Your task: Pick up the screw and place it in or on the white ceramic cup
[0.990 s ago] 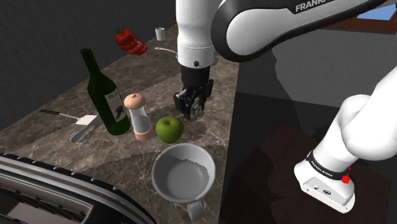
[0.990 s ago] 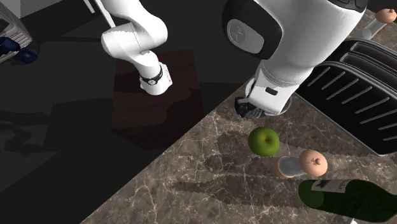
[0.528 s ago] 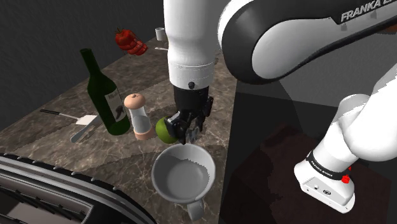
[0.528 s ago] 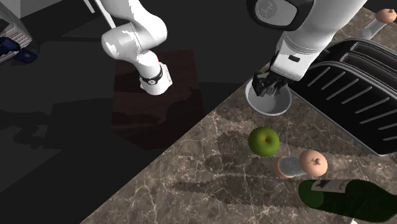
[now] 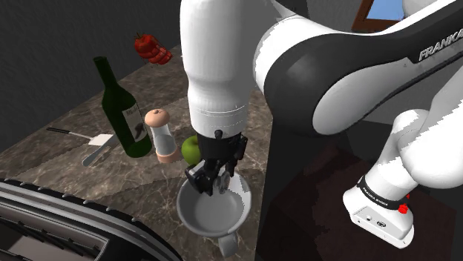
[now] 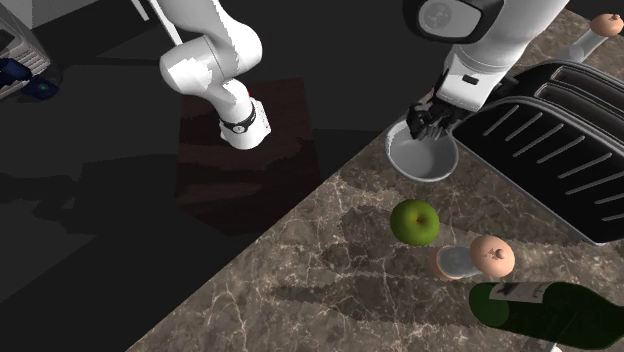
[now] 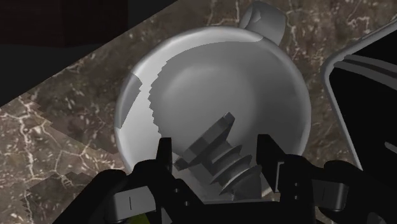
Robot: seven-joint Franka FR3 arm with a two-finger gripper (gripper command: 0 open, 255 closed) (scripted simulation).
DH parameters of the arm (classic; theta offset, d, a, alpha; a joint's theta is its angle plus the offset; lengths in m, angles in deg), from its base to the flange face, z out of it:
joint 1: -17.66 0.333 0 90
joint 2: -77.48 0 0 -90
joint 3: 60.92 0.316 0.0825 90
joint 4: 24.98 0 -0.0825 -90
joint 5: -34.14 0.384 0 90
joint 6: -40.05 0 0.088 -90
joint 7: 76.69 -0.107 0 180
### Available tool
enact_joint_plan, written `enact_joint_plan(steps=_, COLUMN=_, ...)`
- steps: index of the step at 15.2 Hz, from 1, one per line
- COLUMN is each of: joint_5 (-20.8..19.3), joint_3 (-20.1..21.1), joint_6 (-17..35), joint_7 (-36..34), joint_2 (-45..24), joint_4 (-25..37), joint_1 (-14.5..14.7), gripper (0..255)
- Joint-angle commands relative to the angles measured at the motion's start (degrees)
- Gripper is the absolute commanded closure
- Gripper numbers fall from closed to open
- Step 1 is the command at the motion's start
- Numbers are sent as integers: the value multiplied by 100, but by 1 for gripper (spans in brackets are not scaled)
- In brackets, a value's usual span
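Grey screw (image 7: 217,154) apparently tight in the tool (image 7: 216,151), above pale cup (image 7: 210,76).

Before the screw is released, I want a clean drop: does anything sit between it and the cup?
Nothing visible does. The tool clasps the screw right above the open mouth of the cup; the green apple stands apart, beside the cup.

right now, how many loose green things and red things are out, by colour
green: 2 (apple, bottle)
red: 1 (tomato bunch)
total: 3
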Motion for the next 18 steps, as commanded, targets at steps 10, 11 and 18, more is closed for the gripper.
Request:
enact_joint_plan(steps=10, joint_5=-144, joint_3=35, joint_6=649, joint_7=-118, joint_2=-221, joint_4=-468, joint_1=22, gripper=255)
enact_joint_plan(steps=11, joint_5=-144, joint_3=35, joint_6=649, joint_7=-118, joint_2=-221, joint_4=-468, joint_1=22, gripper=255)
enact_joint_plan(steps=18, joint_5=-144, joint_3=35, joint_6=649, joint_7=-118, joint_2=-221, joint_4=-468, joint_1=22, gripper=0)
